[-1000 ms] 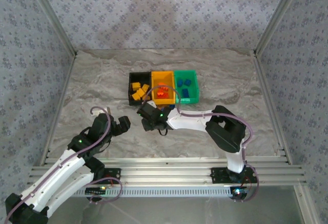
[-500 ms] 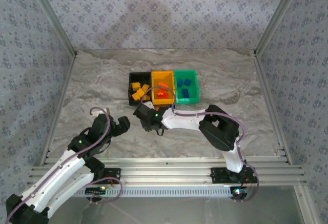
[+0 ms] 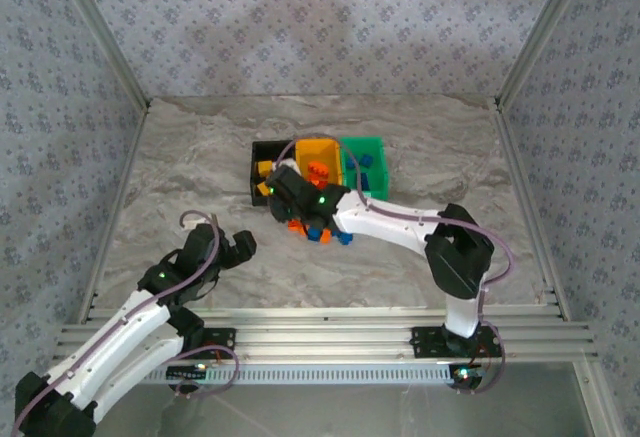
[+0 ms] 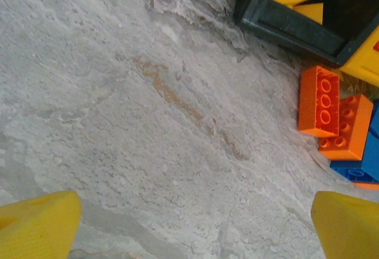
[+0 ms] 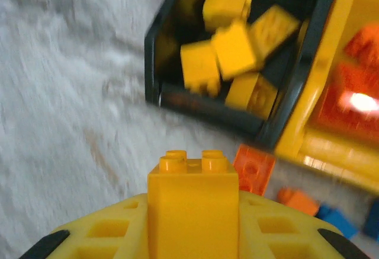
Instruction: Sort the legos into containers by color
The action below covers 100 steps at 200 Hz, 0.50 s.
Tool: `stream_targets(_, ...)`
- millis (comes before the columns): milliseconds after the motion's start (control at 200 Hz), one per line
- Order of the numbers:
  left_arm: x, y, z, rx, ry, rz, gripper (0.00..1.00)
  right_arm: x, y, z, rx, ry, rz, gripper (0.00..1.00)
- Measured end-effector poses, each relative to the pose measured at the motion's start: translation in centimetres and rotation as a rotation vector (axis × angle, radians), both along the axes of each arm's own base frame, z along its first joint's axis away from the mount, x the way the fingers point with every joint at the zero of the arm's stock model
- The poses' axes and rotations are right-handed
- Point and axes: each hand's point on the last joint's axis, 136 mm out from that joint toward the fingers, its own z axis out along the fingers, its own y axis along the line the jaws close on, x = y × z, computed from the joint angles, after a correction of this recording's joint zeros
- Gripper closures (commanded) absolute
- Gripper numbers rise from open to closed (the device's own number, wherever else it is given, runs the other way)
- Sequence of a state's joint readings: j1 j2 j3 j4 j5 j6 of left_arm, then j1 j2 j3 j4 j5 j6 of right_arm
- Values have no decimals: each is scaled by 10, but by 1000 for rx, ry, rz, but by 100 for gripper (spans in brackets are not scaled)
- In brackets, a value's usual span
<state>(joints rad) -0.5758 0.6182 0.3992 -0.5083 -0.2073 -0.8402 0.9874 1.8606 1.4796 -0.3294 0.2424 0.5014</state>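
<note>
Jaws of the right gripper [image 3: 276, 187] are clamping a yellow lego [image 5: 192, 202], hovering at the black bin's [image 5: 151, 63] near wall. Over by the worktop's [image 3: 180, 177] near-left corner the left gripper [image 4: 195, 223] is sitting wide open. Loose orange and blue legos [image 4: 324, 105] are lying right in front of the bins [image 3: 340, 143].

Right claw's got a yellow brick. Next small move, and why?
Probably ease the right claw forward until the yellow brick is over the black bin, then open. That bin already holds yellow bricks and lies just ahead of the claw in the wrist view. The held brick looks short of its rim, not yet over it.
</note>
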Motion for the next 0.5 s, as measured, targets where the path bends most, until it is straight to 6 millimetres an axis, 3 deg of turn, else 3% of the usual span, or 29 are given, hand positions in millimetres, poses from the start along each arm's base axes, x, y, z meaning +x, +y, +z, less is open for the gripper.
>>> stream_targets(110, 0, -4, 1, -18, -2, -13, 0, 38, 9, 8, 37, -32, -21, 67)
stream_targets(275, 1, -7, 0, -30, 2, -19, 0, 80, 16, -7, 55, -31, -29, 61)
stream_targets(500, 2, -9, -3, -36, 14, -19, 0, 105, 10, -13, 97, -25, -18, 29)
